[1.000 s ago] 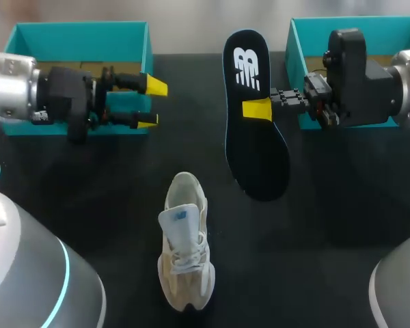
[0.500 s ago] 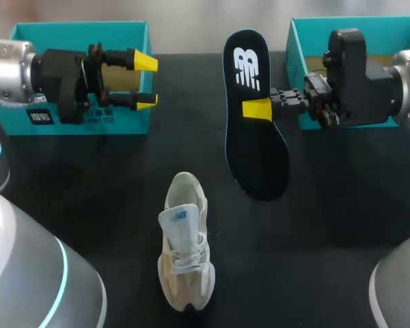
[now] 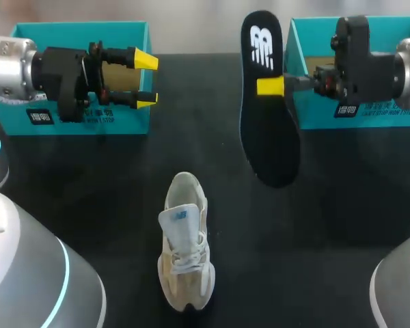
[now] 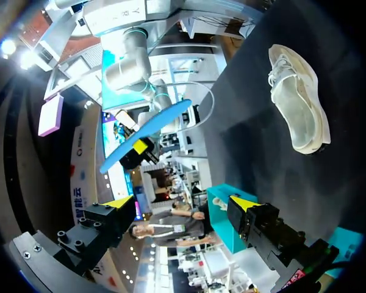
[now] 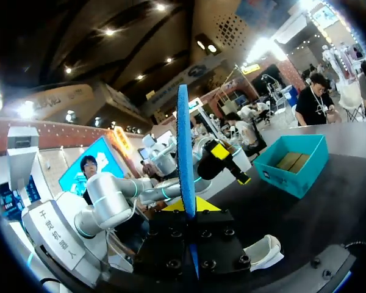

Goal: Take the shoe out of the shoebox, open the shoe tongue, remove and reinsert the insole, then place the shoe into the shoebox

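Since the frame half a second ago, the insole (image 3: pixel 268 102) has shifted toward my right and slightly away from me, carried by my right arm as it drew back over the right teal box (image 3: pixel 383 117). I note no change in the shoe (image 3: pixel 185 240) or in my left arm over that interval.

The insole is held in the air, dark face with its white logo toward the head camera, heel end away from me and toe end toward me. It is well apart from the shoe. The shoe is pale and rests on its sole near the middle of the dark tabletop (image 3: pixel 109 178), toe toward me. The left teal box (image 3: pixel 133 123) stands at the far left, the right teal box at the far right.

The right fingers (image 3: pixel 270 86) are clamped on the insole near its heel end. One yellow tip lies on the visible face. In the right wrist view the insole (image 5: pixel 185 177) stands edge-on between them.

The left fingers (image 3: pixel 147 61) are spread wide and hold nothing, positioned in front of the left teal box. In the left wrist view the shoe (image 4: pixel 299 104) lies ahead of them, untouched.
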`<state>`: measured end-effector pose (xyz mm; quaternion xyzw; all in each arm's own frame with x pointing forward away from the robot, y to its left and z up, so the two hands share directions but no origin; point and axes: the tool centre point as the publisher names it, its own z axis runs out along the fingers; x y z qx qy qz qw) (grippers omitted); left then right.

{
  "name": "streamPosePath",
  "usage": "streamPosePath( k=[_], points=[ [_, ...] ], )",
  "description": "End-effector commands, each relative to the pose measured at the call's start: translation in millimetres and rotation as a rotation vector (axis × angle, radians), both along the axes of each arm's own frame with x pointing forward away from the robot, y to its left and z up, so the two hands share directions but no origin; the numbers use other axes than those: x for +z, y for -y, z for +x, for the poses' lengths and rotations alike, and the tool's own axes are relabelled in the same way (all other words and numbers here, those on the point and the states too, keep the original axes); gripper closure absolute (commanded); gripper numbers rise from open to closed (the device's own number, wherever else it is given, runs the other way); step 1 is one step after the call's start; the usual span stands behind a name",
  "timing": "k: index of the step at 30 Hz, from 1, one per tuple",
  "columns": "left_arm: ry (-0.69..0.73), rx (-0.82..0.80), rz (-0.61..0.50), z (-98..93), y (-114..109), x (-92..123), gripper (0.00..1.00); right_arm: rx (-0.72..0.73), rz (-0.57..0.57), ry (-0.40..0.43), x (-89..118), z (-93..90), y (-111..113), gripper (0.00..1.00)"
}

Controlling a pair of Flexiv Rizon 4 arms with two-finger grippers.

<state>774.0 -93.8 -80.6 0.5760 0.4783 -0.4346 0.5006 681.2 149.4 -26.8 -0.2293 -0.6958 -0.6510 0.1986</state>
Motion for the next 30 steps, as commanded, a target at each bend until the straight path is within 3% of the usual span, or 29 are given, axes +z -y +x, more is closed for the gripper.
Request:
streamPosePath(
  k=[1,4,22,26,30],
  points=[
    [0.002,-0.002,0.000,1.0,1,0,0.00,0.076,-0.024,-0.069,-9,74.6,-6,1.00],
    [0.002,-0.002,0.000,1.0,1,0,0.00,0.089,0.009,-0.159,-15,100.9,-4,1.00],
    [0.002,-0.002,0.000,1.0,1,0,0.00,0.089,0.009,-0.159,-15,100.9,-4,1.00],
    [0.002,-0.002,0.000,1.0,1,0,0.00,0.098,0.056,-0.297,-27,132.8,-10,1.00],
    [0.002,-0.002,0.000,1.0,1,0,0.00,0.090,0.072,-0.374,-30,147.7,-17,1.00]
  ],
)
